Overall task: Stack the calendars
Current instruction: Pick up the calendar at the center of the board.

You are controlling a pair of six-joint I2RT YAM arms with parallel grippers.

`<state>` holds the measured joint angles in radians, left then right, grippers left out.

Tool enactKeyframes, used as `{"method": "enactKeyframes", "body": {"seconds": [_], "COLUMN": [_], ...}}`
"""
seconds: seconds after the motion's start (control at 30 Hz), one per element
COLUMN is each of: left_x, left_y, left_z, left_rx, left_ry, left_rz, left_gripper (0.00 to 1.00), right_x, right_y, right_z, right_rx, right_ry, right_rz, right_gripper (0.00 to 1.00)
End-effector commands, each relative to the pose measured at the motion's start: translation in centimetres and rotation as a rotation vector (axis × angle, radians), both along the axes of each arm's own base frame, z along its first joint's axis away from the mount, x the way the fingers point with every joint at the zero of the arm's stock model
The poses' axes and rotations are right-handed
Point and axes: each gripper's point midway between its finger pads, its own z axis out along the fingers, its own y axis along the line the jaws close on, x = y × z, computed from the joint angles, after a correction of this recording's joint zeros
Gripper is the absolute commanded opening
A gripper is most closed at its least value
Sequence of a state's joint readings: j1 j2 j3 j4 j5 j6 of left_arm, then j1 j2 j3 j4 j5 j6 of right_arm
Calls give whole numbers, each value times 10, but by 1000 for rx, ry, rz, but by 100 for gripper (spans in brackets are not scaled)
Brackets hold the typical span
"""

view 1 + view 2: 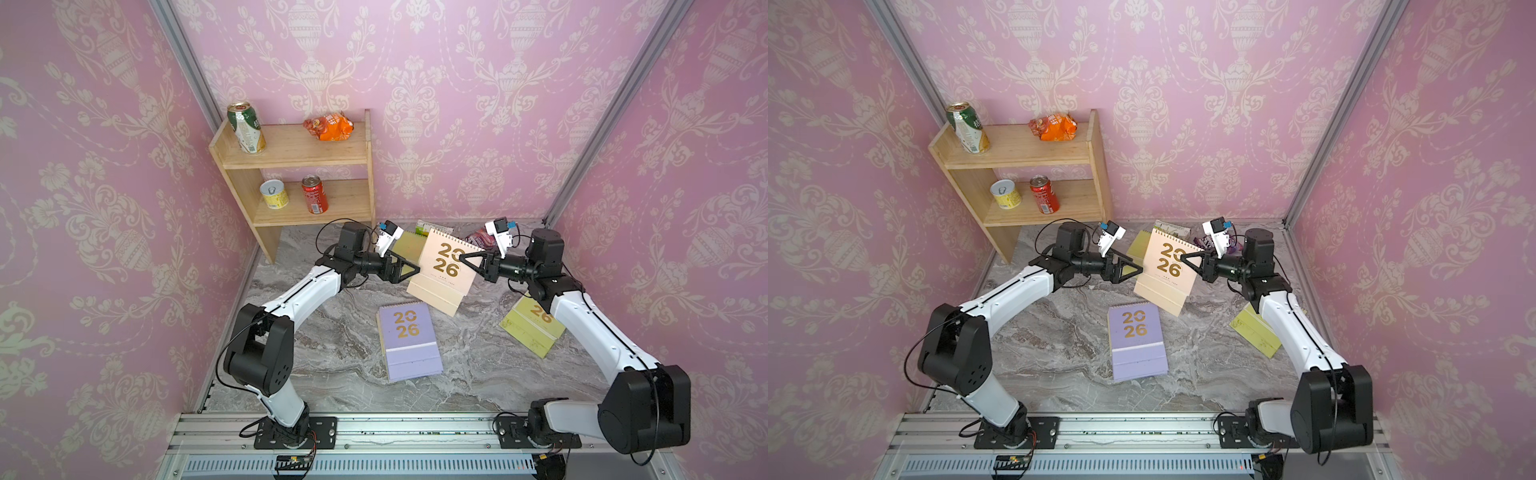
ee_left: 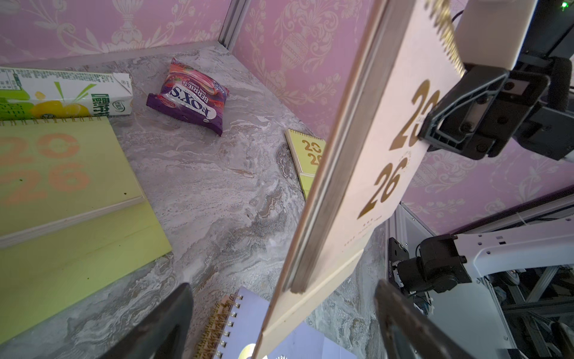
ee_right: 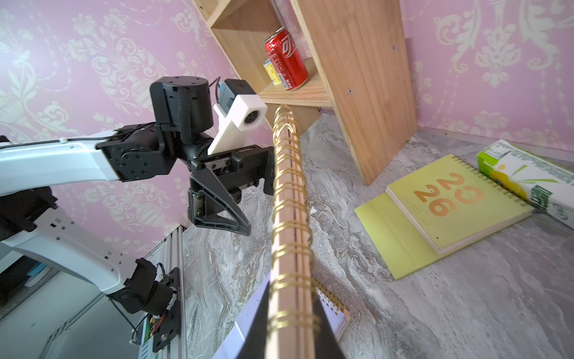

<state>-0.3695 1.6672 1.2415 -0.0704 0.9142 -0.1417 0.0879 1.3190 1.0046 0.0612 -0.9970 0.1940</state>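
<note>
peach calendar [image 1: 446,266] hangs tilted; lilac calendar [image 1: 409,340] and two yellow-green calendars [image 1: 409,245] [image 1: 530,330] lie flat.

The table [image 1: 340,345] is seen as smooth, grey-veined stone. The shelf [image 1: 291,153] is made of pale, matt wood. The peach calendar [image 1: 446,266] is covered in matt card and bound with shiny gold wire. The packet [image 2: 189,93] is wrapped in glossy film.

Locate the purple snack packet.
The purple snack packet lies on the tabletop by the back wall, just right of the green-white carton, partly hidden in both top views behind the right arm's wrist camera.
</note>
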Motion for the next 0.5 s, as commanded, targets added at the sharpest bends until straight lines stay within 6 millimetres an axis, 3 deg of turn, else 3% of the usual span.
{"method": "enactKeyframes", "body": {"seconds": [0.0,0.23,0.47], "left_x": [-21,-36,-46], "left_y": [3,5,4], "left_z": [14,22,21], "left_rx": [-17,-48,-89], "left_ry": [-39,-51,-24], "left_rz": [-66,-101,-131], "left_gripper": [91,87,73], "right_x": [-11,-21,-25], "right_y": [13,25,34], "right_z": [14,15,16], "right_rx": [29,50,54], "right_ry": [-12,5,13], "right_rz": [105,198,234], "right_gripper": [0,0,0]}}
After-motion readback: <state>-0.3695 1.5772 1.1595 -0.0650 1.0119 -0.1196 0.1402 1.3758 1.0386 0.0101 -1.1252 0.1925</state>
